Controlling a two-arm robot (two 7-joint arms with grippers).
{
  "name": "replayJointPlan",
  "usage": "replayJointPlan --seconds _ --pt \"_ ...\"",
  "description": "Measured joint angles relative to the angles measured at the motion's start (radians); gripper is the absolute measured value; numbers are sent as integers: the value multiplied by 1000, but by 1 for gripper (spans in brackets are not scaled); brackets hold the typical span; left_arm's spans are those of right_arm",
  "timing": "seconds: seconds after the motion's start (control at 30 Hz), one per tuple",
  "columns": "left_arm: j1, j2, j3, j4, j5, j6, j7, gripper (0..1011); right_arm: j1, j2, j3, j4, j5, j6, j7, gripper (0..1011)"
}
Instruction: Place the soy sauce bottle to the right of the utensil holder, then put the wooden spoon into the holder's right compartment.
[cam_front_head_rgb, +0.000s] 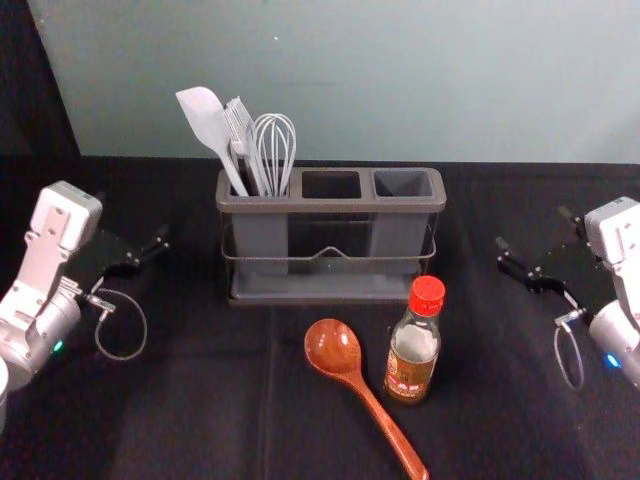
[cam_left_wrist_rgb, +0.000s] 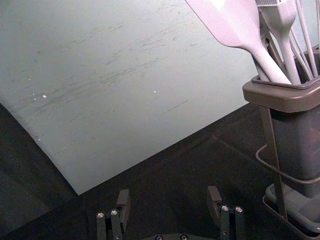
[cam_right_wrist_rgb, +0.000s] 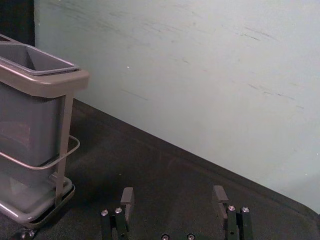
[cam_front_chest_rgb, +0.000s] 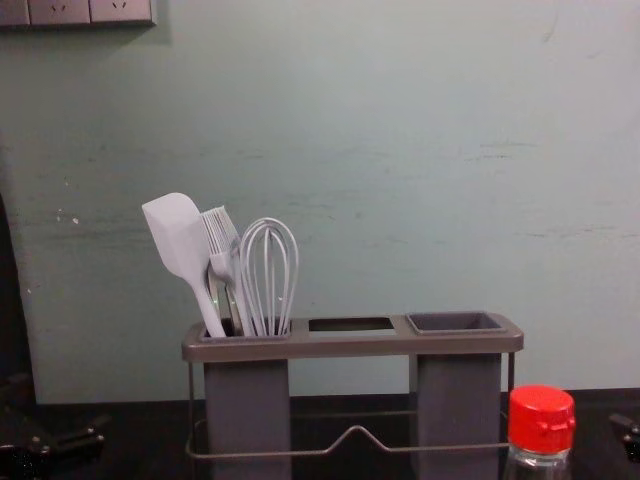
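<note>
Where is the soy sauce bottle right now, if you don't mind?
In the head view, the bottle stands right of the wooden spoon, before the holder.

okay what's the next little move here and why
I'd probably move the open, empty right claw toward the soy sauce bottle: it stands in front of the utensil holder, not yet to its right, and that claw is the nearer one.

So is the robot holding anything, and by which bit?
Nothing is held. The left gripper and the right gripper are both open and empty; the bottle and the wooden spoon are on the table.
</note>
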Motion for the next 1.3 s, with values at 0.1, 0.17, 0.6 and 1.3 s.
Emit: replayJointPlan --seconds 0.1,0.17,0.6,1.3 --pt "0 0 0 0 0 0 0 1005 -2 0 4 -3 -1 1 2 1003" --pt "0 0 0 0 0 0 0 1005 -8 3 11 -11 -1 2 14 1002" --pt "0 0 0 0 0 0 0 1005 -148 84 75 -179 63 -38 121 1003" --pt "0 0 0 0 0 0 0 1005 -366 193 155 -368 261 -184 396 1003"
